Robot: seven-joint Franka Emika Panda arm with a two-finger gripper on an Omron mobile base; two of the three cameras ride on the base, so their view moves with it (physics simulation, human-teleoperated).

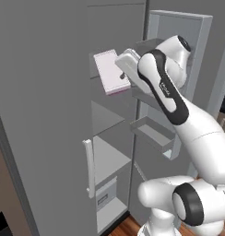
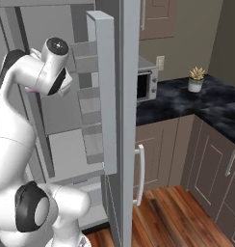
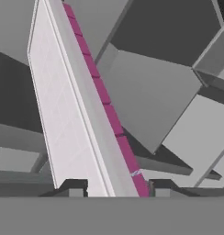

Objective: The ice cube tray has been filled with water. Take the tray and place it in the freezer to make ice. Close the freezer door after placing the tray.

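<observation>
Hand view: ice cube tray (image 3: 72,114) seemingly shelf-edge-clear

Ice cube tray (image 1: 110,71), pale pinkish-white with pink lower edge, tilted at upper shelf level inside the open grey freezer (image 1: 45,106), whose freezer door (image 1: 179,60) stands open.

Microwave (image 2: 147,83) partly hidden, perhaps silver, small potted plant (image 2: 196,78) on dark counter (image 2: 187,103), brown cabinets (image 2: 211,164), wood floor (image 2: 172,217)
</observation>
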